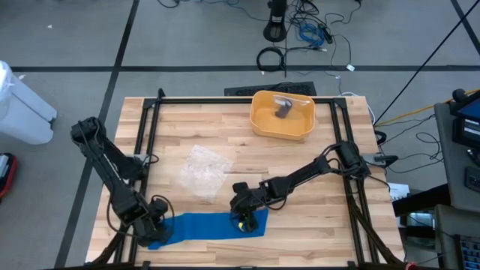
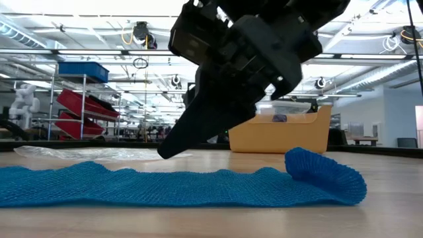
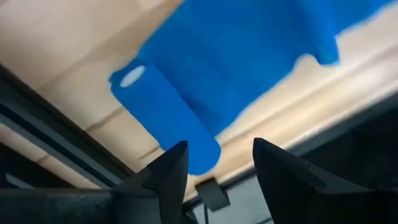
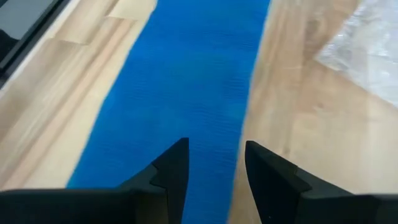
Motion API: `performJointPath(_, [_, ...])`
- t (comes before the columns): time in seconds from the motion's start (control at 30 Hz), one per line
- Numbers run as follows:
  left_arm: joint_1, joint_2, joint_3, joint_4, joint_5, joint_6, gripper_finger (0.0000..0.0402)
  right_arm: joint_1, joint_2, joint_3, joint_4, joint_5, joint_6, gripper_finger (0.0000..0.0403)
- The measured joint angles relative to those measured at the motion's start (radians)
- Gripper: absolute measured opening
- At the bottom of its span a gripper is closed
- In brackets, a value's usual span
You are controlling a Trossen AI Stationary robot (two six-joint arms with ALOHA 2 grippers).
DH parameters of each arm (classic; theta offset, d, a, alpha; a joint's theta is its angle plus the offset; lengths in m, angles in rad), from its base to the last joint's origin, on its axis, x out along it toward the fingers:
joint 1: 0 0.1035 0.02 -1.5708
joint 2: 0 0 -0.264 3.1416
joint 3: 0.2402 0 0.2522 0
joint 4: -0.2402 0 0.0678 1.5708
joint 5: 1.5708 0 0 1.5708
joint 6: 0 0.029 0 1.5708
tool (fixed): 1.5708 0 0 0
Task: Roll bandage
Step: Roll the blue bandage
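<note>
Bandage (image 1: 210, 226) flat between both open grippers.

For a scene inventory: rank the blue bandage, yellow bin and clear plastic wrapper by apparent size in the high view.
1. Blue bandage, the longest.
2. Yellow bin.
3. Clear plastic wrapper, close to the bin; its see-through edges make that ranking unsure.

Bandage: I see the blue bandage (image 2: 165, 185) lying flat along the surface (image 2: 211, 221), its right end curled into a small roll (image 2: 324, 173).
Right gripper: my right gripper (image 2: 173, 147) hangs over the strip's middle, tip slanting down to the left; I cannot tell how its jaws stand.
Behind: an orange tub (image 2: 281, 135) and crinkled clear plastic (image 2: 79, 153) sit farther back.
</note>
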Motion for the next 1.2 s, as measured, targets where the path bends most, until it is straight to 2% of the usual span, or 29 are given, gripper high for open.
performJointPath(0.23, [-0.015, 0.06, 0.0, -0.056, -0.006, -0.111, 0.0187, 0.021, 0.0, 0.0, 0.0, -0.002, -0.003, 0.0141])
performJointPath(0.37, [-0.017, 0.098, 0.0, -0.034, 0.021, -0.084, 0.0197, 0.027, 0.0, 0.0, 0.0, -0.002, -0.003, 0.0141])
performJointPath(0.6, [-0.017, 0.153, 0.001, -0.029, 0.03, -0.059, 0.025, 0.027, 0.0, 0.0, 0.0, -0.002, 0.009, 0.0141])
performJointPath(0.77, [-0.015, 0.202, 0.002, -0.056, 0.094, -0.075, 0.0297, 0.027, 0.0, 0.0, 0.0, -0.002, 0.031, 0.0141])
performJointPath(0.9, [-0.016, 0.229, 0.002, -0.068, 0.113, -0.04, 0.0314, 0.029, -0.001, 0.0, 0.0, -0.002, 0.038, 0.0141])
performJointPath(1.03, [-0.015, 0.244, 0.001, -0.065, 0.114, 0.006, 0.0297, 0.034, -0.001, 0.0, 0.0, -0.001, 0.041, 0.0141])
performJointPath(1.2, [-0.015, 0.244, 0.001, -0.065, 0.104, 0.005, 0.0233, 0.036, -0.001, 0.0, 0.001, -0.001, 0.042, 0.0141])
